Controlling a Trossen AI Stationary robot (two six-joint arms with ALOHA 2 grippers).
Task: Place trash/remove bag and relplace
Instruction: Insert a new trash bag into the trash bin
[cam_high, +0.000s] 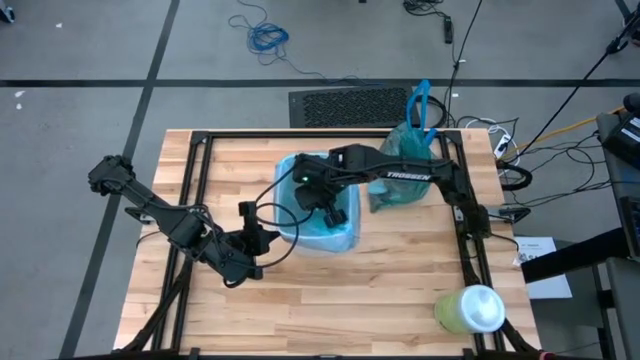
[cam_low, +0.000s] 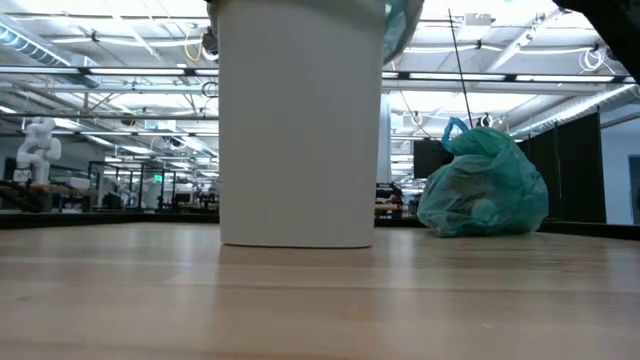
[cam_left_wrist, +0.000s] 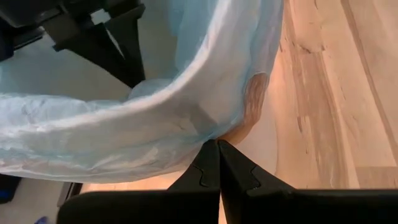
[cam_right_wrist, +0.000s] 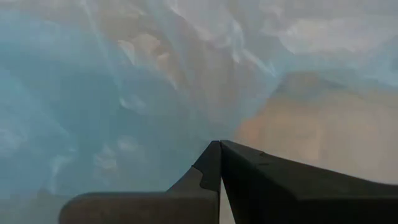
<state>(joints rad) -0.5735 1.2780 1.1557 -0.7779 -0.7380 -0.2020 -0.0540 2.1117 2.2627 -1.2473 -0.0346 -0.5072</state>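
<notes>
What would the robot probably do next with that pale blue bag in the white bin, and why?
Probably the right gripper, shut down inside the pale blue bag, pushes the liner deeper into the white bin. The left gripper is shut on nothing beside the bin, and the full teal bag already sits aside on the table.

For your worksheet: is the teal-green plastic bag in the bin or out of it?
Out: the teal-green plastic bag sits on the table beside the white bin.

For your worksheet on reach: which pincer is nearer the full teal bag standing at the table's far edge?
Right. The right pincer is down inside the bin, beside the teal bag; the left pincer sits beyond the bin's opposite side.
</notes>
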